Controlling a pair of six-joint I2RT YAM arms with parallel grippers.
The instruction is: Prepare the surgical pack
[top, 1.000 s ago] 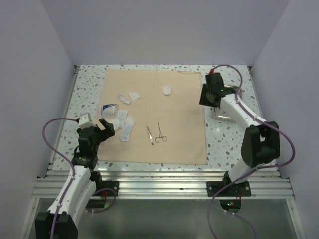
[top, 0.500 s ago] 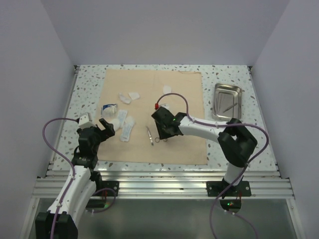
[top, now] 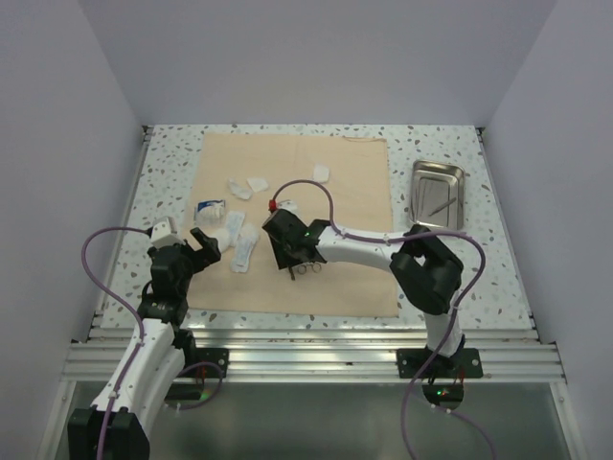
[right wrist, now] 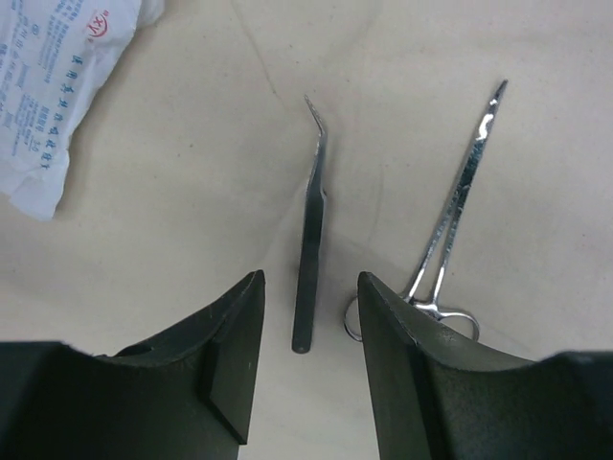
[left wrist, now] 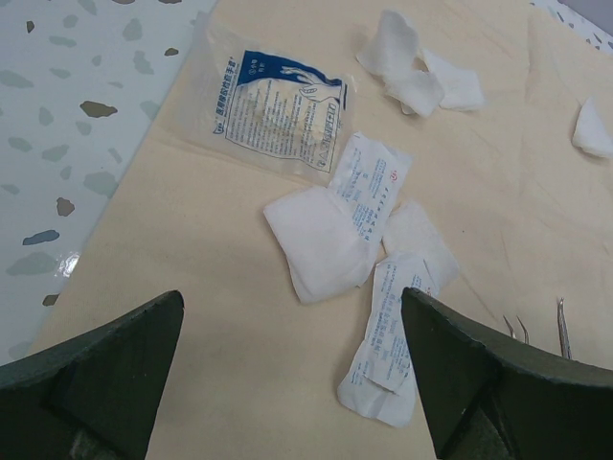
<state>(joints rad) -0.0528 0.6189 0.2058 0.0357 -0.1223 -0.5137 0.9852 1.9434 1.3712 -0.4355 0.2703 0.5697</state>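
Left pincer (top: 204, 244) (left wrist: 290, 297) gapes wide near the worktop's (top: 165, 172) left edge; right arm (top: 364, 249) stretches leftward, right pincer (top: 289, 257) (right wrist: 308, 283) low mid-worktop, jaws parted.

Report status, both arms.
Left end effector open near gauze packets. Right end effector open, straddling tweezers on cloth, no grip. Forceps lie close alongside.
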